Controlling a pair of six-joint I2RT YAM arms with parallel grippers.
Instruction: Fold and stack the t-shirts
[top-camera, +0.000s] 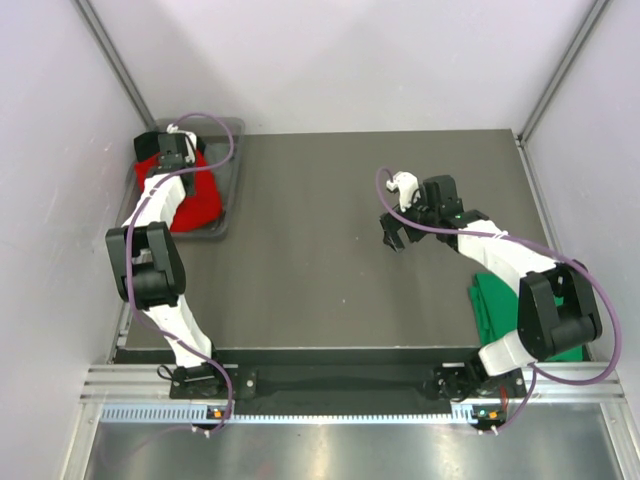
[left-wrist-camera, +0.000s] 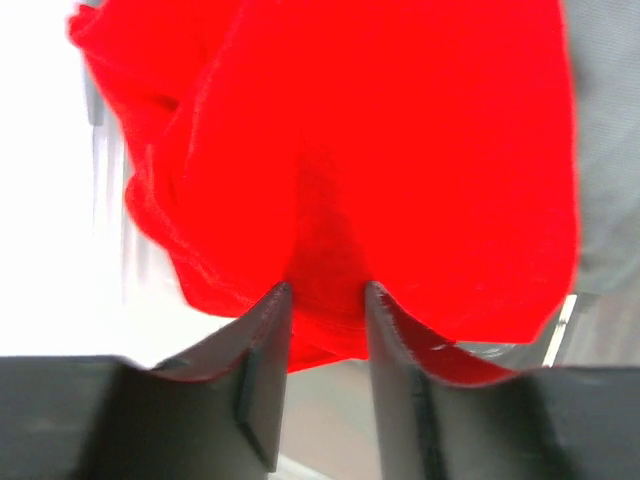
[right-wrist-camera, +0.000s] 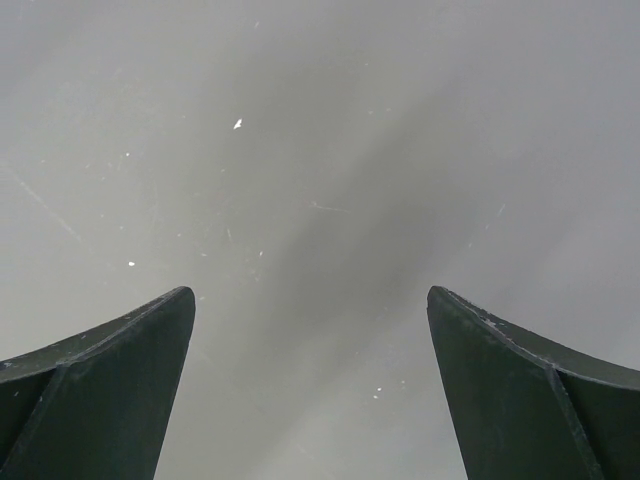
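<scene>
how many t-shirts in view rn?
4: red t-shirt in the far-left tray, pinched in the left jaws; grey and black t-shirts in the same tray; green t-shirt at the near-right table edge, partly behind the right arm.

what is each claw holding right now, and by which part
The left claw is shut on the red t-shirt, pinching a bunched fold; which part of the shirt cannot be told. The right claw is open above the table, holding nothing.

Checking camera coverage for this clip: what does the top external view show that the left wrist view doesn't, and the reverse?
Only top external: the green t-shirt at the near right edge of the table, and the right gripper over the table's middle. Only left wrist: the left gripper pinching a fold of the red t-shirt. Both: that red t-shirt, seen at far left from above.
</scene>
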